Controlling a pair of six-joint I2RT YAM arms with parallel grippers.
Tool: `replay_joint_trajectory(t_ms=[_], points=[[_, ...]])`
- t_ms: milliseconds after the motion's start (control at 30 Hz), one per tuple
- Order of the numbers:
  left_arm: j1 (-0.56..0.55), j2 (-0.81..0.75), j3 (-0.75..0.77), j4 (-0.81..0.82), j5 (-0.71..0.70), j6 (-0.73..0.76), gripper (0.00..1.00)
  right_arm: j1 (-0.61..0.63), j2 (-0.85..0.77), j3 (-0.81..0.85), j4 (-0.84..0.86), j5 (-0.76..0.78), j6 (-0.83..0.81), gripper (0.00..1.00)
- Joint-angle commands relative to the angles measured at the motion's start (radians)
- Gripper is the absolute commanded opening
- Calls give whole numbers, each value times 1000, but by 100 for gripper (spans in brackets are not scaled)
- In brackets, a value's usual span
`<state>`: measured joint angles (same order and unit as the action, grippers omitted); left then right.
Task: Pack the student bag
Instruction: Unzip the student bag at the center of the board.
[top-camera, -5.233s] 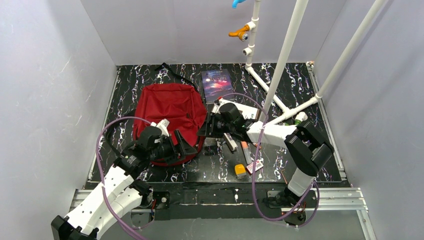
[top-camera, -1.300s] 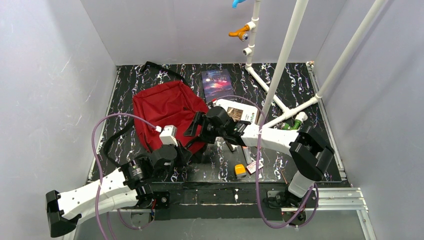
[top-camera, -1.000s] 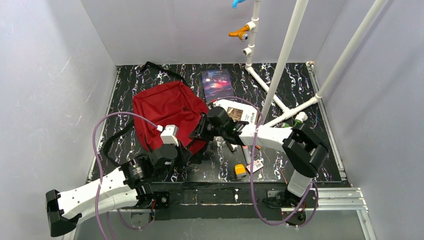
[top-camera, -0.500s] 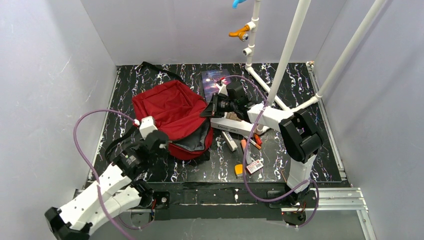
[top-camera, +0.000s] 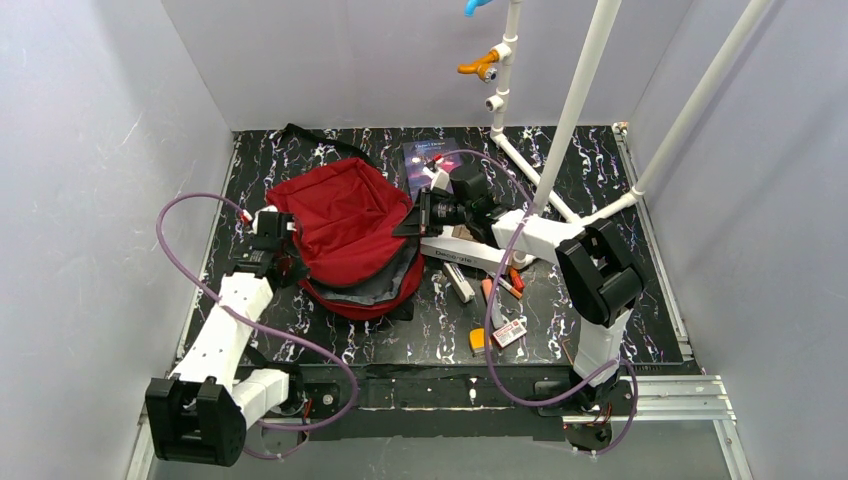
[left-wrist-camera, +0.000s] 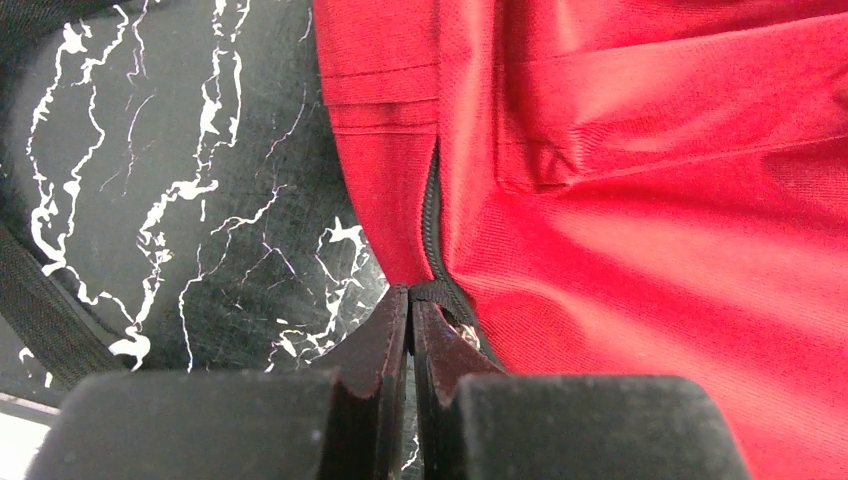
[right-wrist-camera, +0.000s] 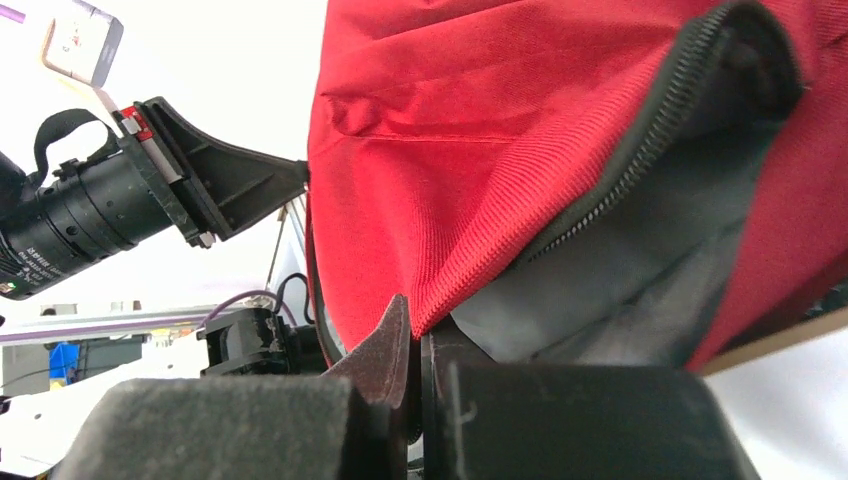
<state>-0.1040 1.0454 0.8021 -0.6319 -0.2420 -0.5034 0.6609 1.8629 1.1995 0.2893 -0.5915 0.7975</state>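
The student bag (top-camera: 345, 225), dark red fabric, lies at the left centre of the table. Its mouth gapes toward the near side and shows grey lining (top-camera: 385, 287). My left gripper (top-camera: 272, 240) sits at the bag's left edge. In the left wrist view, the left gripper (left-wrist-camera: 411, 300) is shut on the black zip pull (left-wrist-camera: 432, 293) at the end of the zip track. My right gripper (top-camera: 413, 222) is at the bag's right edge. In the right wrist view, the right gripper (right-wrist-camera: 415, 322) is shut on the red rim (right-wrist-camera: 470, 270) of the opening, with the zip teeth (right-wrist-camera: 640, 150) curving above.
A dark-covered book (top-camera: 432, 160) lies behind the bag. A white box (top-camera: 468, 257) sits under the right arm. In front of it lie small items: a grey stapler-like piece (top-camera: 459, 282), an orange-yellow object (top-camera: 481, 342) and a card (top-camera: 510, 331). White pipes (top-camera: 575, 100) rise at the back right.
The left arm swung from the bag's near side round to its left edge. The right gripper closed on the bag's rim and drew it back and right, and the mouth now gapes.
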Motion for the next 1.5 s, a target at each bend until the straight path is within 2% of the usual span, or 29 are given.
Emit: replay_joint_trajectory(t_ms=[0,33,200,267,333,467,600,633,733,800,867,933,1000,1100,1133,1167,1233,1333,1400,1467], points=[[10,-49,39,10,53,50,1,49,13,20,106,-18,28,1],[10,-64,45,-10,50,42,14,62,19,25,118,-10,38,1],[10,-219,42,-114,-38,-4,63,148,105,134,175,10,86,1],[10,-308,54,-146,-64,-2,76,179,151,209,165,7,93,1],[10,-360,79,-162,-50,9,83,198,186,272,148,11,92,1],[10,-391,75,-86,129,65,91,224,220,348,130,4,91,1],[10,-327,10,109,480,108,93,230,209,349,106,-19,84,1],[10,-295,2,155,539,93,97,228,198,338,106,-22,89,1],[3,-177,40,179,609,74,93,222,171,313,109,-21,108,1],[-32,-117,64,186,628,100,92,213,163,307,118,-25,134,1],[-96,-90,72,181,590,160,91,197,160,311,134,-32,164,1],[-171,-91,64,156,480,204,90,182,157,327,121,-30,163,2],[-192,-101,38,129,364,193,86,169,158,360,60,-13,124,6],[-193,-113,-1,104,219,144,79,160,161,440,-135,61,-3,19],[-193,-113,-8,101,208,139,79,158,166,483,-247,109,-81,26],[-194,-112,-8,97,212,136,82,157,168,529,-397,180,-172,38],[-193,-115,4,90,257,138,88,157,160,587,-624,328,-358,57],[-194,-129,25,90,384,149,96,155,99,562,-827,515,-571,82],[-194,-141,34,90,448,150,98,162,27,492,-902,582,-671,92],[-193,-162,34,91,501,143,98,195,-59,392,-919,718,-759,98]])
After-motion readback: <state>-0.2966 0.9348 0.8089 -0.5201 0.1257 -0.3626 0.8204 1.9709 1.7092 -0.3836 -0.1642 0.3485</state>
